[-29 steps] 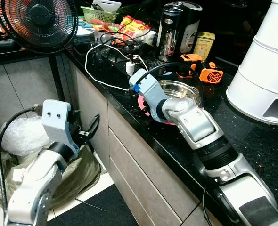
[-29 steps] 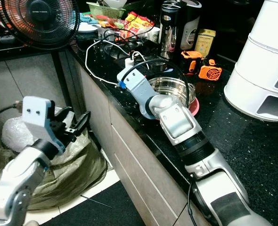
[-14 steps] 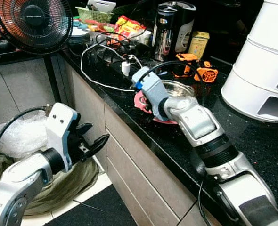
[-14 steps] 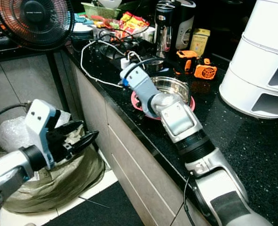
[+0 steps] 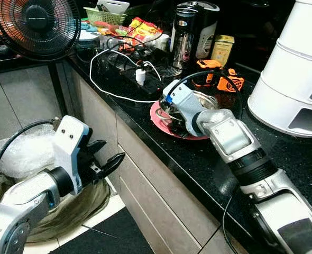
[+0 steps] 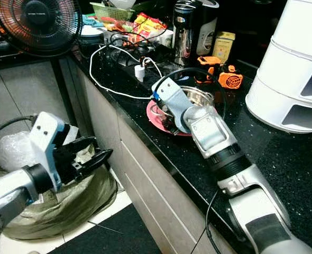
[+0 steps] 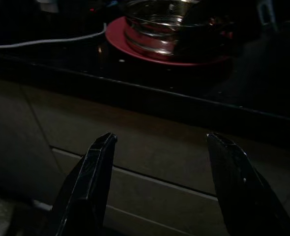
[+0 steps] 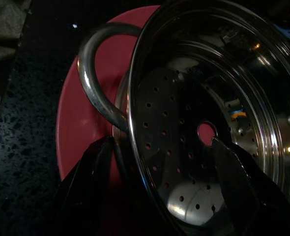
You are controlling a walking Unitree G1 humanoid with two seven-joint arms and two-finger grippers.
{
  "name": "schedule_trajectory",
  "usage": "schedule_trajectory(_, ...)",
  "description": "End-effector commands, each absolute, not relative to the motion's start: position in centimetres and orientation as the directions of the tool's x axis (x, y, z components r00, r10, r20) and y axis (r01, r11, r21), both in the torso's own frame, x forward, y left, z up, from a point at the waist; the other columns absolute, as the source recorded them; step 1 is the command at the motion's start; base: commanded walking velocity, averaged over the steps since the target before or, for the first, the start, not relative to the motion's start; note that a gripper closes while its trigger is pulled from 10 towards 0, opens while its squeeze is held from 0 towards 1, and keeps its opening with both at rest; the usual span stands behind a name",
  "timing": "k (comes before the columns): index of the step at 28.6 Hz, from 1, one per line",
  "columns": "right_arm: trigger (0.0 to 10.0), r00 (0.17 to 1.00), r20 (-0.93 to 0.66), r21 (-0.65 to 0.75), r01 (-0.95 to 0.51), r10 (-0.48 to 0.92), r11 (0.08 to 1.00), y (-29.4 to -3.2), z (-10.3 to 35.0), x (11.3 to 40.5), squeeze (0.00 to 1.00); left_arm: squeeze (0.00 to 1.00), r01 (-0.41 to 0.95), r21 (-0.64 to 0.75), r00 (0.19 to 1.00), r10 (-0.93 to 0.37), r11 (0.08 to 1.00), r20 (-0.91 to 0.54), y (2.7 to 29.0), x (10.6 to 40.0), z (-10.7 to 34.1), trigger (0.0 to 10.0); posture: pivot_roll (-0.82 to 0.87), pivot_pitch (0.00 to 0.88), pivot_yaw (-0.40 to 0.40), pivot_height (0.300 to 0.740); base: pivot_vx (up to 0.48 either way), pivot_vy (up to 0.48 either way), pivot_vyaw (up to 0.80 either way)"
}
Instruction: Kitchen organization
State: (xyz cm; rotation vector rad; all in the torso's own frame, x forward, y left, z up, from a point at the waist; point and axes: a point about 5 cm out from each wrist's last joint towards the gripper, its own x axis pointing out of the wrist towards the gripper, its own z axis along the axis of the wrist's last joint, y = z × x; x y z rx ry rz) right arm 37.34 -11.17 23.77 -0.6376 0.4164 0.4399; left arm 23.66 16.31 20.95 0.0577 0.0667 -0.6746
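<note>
Right gripper is over the steel steamer pot on its red plate near the desk edge — jaws wide astride the rim. Left gripper hangs below by the drawers — jaws wide, holding nothing.

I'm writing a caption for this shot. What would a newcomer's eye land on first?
Most likely the right gripper, fingers open astride the rim of a perforated steel steamer pot that sits on a red plate near the black counter's front edge. Next, the left gripper, open, in front of the drawer fronts below the counter, and the black fan at far left.
</note>
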Motion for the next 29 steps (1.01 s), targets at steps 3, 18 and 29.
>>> schedule_trajectory(3,8.0,0.825,-0.527,-0.506,-0.496,0.203,0.705,-12.0,23.1,37.5,0.00,0.00,0.657,0.020,0.752,-0.654,0.753,-0.078,15.2,23.4,21.0,10.0,0.09,0.000,-0.069,0.740,0.000,0.000,0.00)
schedule_trajectory(18,0.0,0.792,-0.540,-0.468,-0.563,0.284,0.681,-11.2,23.0,36.9,0.00,0.00,0.639,0.024,0.767,-0.635,0.769,-0.086,15.8,23.5,21.2,10.0,0.09,0.000,-0.067,0.740,0.000,0.000,0.00)
schedule_trajectory(29,0.0,0.815,-0.464,-0.417,-0.547,0.347,0.726,-12.2,24.7,36.5,0.00,0.00,0.570,0.020,0.820,-0.568,0.821,-0.072,16.8,24.4,21.4,10.0,0.07,0.000,-0.060,0.740,0.000,0.000,0.00)
